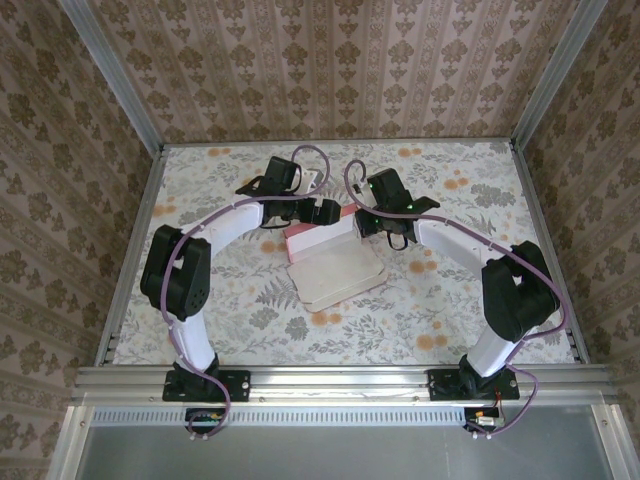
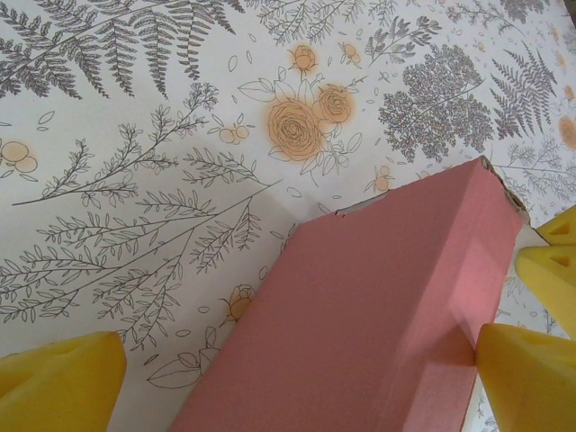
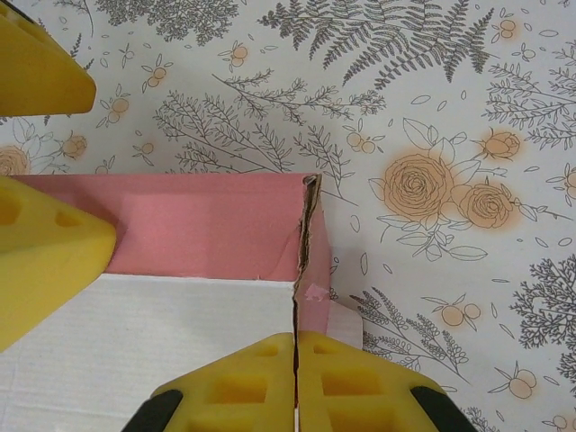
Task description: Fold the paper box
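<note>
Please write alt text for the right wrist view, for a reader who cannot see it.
The right tool, shut, pinches the upright end wall of a pink paper box with a white inner side. At the left, the yellow left tool stands open across the box's long wall. A flowered table lies underneath.

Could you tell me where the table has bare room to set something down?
Free: near strip of table between paper box and arm bases; far strip by the back wall. Crowded: the middle, where left tool and right tool meet at the box.
</note>
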You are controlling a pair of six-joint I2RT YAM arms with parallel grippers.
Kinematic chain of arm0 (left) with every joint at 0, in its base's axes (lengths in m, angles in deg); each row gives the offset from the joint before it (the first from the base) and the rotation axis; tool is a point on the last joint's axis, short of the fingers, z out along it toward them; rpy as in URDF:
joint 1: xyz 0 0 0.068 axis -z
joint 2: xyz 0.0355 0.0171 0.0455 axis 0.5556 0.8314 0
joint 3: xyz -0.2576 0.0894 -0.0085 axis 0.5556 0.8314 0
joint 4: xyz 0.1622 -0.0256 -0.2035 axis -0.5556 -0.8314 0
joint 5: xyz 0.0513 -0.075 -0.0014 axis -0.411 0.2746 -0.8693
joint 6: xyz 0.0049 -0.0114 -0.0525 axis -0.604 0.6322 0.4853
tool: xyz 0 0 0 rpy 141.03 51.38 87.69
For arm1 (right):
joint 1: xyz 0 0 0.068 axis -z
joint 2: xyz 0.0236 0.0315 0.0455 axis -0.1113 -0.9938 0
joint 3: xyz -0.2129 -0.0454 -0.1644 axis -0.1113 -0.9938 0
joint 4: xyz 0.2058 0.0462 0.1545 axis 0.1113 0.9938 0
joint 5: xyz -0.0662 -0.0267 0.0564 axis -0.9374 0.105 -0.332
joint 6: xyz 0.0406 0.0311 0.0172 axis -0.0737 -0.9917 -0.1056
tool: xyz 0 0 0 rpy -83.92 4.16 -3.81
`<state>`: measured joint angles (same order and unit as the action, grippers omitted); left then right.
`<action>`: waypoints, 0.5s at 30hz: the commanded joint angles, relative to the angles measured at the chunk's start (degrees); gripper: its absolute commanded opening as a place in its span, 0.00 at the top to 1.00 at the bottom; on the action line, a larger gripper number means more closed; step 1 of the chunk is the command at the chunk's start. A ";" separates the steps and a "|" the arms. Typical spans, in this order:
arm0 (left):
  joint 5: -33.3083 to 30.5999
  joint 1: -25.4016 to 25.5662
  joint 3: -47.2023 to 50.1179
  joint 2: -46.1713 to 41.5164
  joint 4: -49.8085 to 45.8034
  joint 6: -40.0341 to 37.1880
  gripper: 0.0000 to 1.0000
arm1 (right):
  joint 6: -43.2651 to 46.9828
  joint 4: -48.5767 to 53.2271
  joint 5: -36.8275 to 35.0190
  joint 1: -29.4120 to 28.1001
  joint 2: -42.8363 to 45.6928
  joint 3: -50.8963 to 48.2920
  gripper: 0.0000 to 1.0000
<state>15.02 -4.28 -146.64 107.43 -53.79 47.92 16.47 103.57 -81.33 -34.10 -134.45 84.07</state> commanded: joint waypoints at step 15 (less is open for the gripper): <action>3.19 -0.11 -0.41 -0.38 -1.17 -2.67 0.00 | -0.43 0.40 8.26 2.01 4.05 -2.02 0.78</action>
<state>16.20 -4.24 -146.64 107.43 -53.75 47.17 15.99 103.00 -76.83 -32.76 -133.75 82.58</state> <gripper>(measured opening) 0.997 0.213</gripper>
